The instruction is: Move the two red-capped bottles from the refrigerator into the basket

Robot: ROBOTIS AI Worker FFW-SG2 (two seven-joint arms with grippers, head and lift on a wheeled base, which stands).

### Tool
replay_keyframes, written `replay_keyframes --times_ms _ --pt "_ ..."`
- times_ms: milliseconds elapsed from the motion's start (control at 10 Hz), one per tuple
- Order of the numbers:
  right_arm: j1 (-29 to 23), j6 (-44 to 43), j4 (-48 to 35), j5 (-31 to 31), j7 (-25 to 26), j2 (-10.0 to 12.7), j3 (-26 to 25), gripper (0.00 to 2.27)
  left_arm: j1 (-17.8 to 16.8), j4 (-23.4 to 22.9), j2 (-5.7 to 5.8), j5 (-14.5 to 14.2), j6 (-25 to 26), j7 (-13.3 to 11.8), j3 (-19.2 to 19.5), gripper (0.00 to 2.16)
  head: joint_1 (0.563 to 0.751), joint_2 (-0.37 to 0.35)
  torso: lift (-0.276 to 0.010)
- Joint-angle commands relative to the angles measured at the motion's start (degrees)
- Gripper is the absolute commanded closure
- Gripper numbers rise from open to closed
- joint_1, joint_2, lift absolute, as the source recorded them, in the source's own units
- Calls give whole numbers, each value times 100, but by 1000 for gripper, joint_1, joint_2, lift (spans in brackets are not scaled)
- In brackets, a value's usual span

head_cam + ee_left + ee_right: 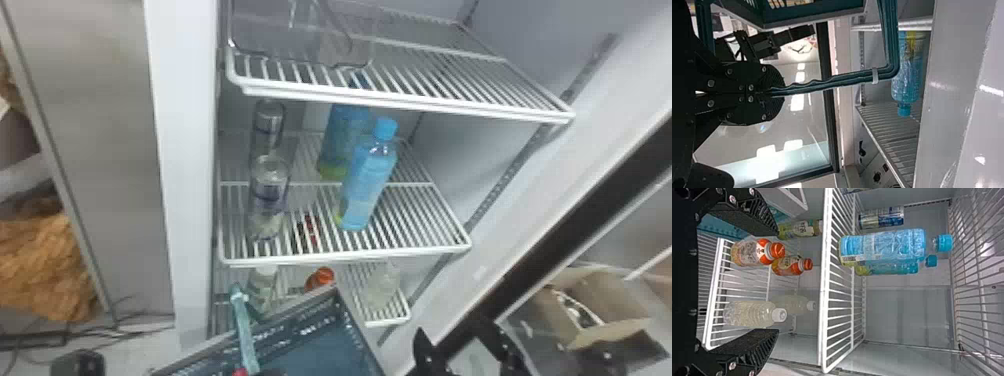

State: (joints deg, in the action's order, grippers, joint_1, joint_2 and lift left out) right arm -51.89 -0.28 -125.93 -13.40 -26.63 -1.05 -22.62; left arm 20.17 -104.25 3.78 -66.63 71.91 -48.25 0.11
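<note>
Right pincer, wide gap between jaws, lower shelf edge near

On the lower wire shelf stand two red-capped bottles and white-capped bottles.

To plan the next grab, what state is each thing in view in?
Left black pincer: shut on handle
Green plastic basket: held by handle
Right black pincer: open, empty
Nearer red-capped bottle: closed, upright
Farther red-capped bottle: closed, upright
Blue-capped plastic bottles: closed, upright
Pale white-capped bottles: closed, upright
White refrigerator: open
</note>
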Motion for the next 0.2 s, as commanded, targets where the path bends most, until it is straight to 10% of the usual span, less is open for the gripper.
replay_keyframes --times_ms 0,100 --pt "0 0 0 3 0 9 -11 147 -6 -2 9 2 8 0 0 1181 695 -350 0" --pt "0 0 0 3 8 17 -11 147 -6 -2 9 2 8 0 -11 1181 695 -350 0"
